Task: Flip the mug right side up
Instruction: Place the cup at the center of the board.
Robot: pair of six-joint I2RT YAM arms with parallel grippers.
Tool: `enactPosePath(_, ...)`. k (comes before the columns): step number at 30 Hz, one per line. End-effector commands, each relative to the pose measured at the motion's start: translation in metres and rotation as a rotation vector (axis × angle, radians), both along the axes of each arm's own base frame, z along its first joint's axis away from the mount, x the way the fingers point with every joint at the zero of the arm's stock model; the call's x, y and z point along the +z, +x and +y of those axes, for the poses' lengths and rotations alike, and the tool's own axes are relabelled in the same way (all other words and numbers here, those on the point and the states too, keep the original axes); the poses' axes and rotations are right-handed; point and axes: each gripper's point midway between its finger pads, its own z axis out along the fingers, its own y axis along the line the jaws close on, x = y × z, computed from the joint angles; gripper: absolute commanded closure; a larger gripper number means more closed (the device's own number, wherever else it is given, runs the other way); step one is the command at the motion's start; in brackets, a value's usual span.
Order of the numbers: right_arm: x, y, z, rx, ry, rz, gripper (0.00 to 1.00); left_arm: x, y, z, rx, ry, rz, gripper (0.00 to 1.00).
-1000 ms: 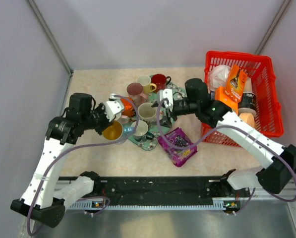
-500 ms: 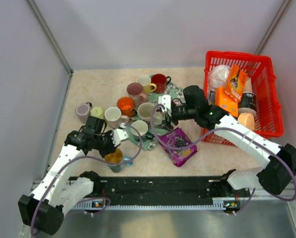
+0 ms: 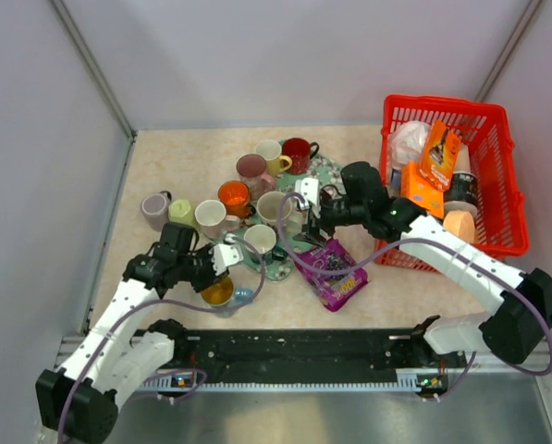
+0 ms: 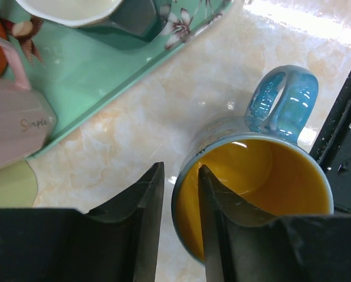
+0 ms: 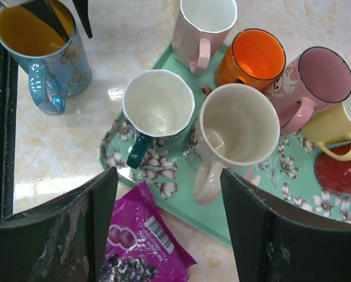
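Note:
The blue mug [image 3: 218,291] with a yellow inside stands upright on the table near the front rail, handle to the right. It also shows in the left wrist view [image 4: 251,176] and the right wrist view [image 5: 40,41]. My left gripper [image 3: 222,277] straddles its rim [image 4: 181,176], one finger inside and one outside, with a small gap on both sides of the wall. My right gripper [image 3: 303,227] is open and empty above the green floral tray [image 5: 263,200], over a cream mug [image 5: 237,129].
Several upright mugs stand on the tray [image 3: 277,271] and left of it. A purple snack packet [image 3: 331,268] lies right of the tray. A red basket [image 3: 493,139] with packets is at the right. The black rail [image 3: 294,351] runs along the near edge.
My left arm carried the blue mug from beside the tray down toward the front rail, and the mug now stands on the table. My right gripper shifted only slightly.

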Motion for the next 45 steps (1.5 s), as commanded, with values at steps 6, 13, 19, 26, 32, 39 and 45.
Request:
enactPosePath(6, -0.002, -0.012, 0.026, 0.029, -0.037, 0.043, 0.29, 0.110, 0.015, 0.013, 0.206, -0.128, -0.310, 0.49)
enactPosePath(13, -0.028, -0.041, 0.069, 0.093, -0.084, 0.088, 0.18, 0.179, 0.037, 0.073, 0.814, -0.348, -0.390, 0.24)
enactPosePath(19, -0.047, -0.079, 0.119, 0.198, -0.094, 0.149, 0.18, 0.207, 0.032, 0.091, 1.137, -0.667, -0.302, 0.01)
enactPosePath(26, -0.081, -0.101, 0.150, 0.214, -0.146, 0.217, 0.18, 0.231, 0.020, 0.098, 1.192, -0.801, -0.377, 0.02)
enactPosePath(32, -0.116, -0.110, 0.163, 0.202, -0.204, 0.221, 0.24, 0.248, 0.010, 0.096, 1.167, -0.836, -0.438, 0.03)
enactPosePath(39, -0.155, -0.113, 0.168, 0.188, -0.268, 0.256, 0.39, 0.255, 0.001, 0.087, 1.106, -0.846, -0.454, 0.04)
enactPosePath(45, -0.141, -0.112, 0.172, 0.196, -0.237, 0.199, 0.96, 0.255, 0.003, 0.085, 1.096, -0.846, -0.441, 0.05)
